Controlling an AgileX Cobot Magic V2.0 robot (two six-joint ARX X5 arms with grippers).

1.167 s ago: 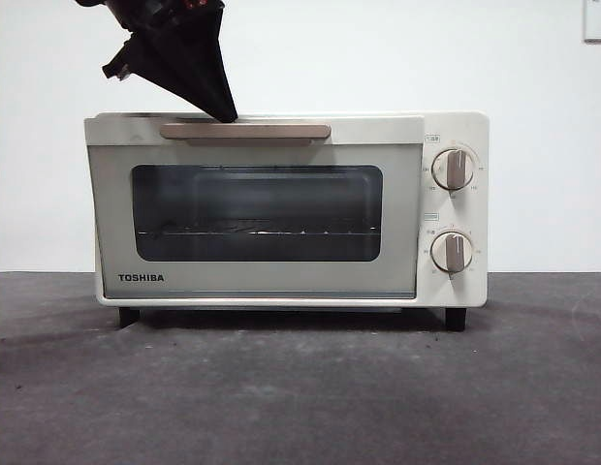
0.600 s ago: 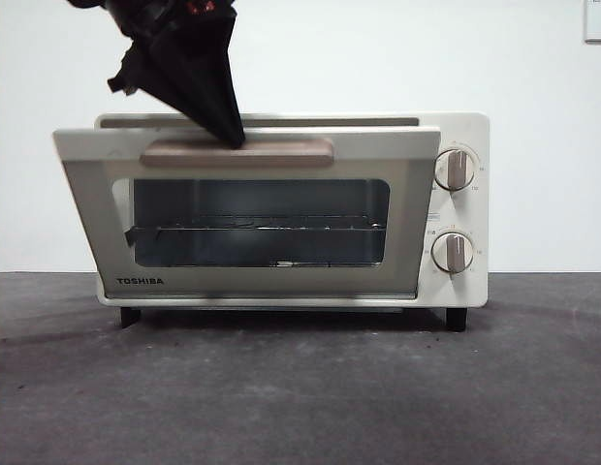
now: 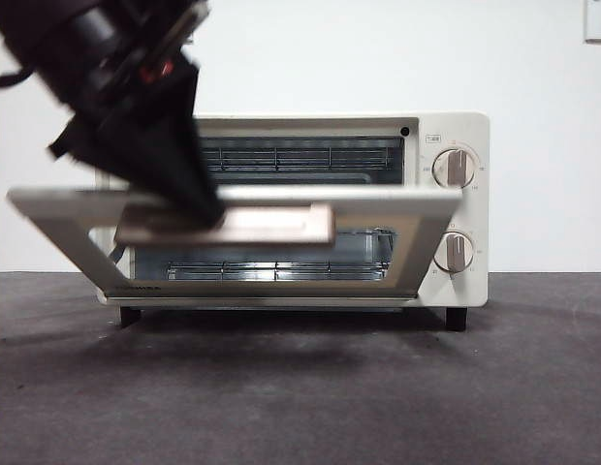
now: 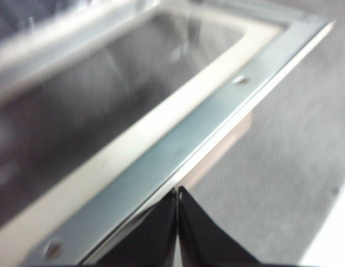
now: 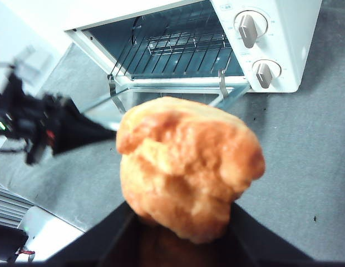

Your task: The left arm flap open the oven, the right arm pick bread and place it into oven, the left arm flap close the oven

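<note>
Already bread between right tool jaws.

The right gripper is clamping the golden-brown bread between its black jaws. Beyond it the oven is standing with its door dropped open, the left arm reaching toward the door.

left gripper closed; right gripper clamped — loaded

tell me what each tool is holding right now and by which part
The right tool holds the bread by its underside. The left tool, shut, grips nothing; it presses on the oven door's handle.
</note>
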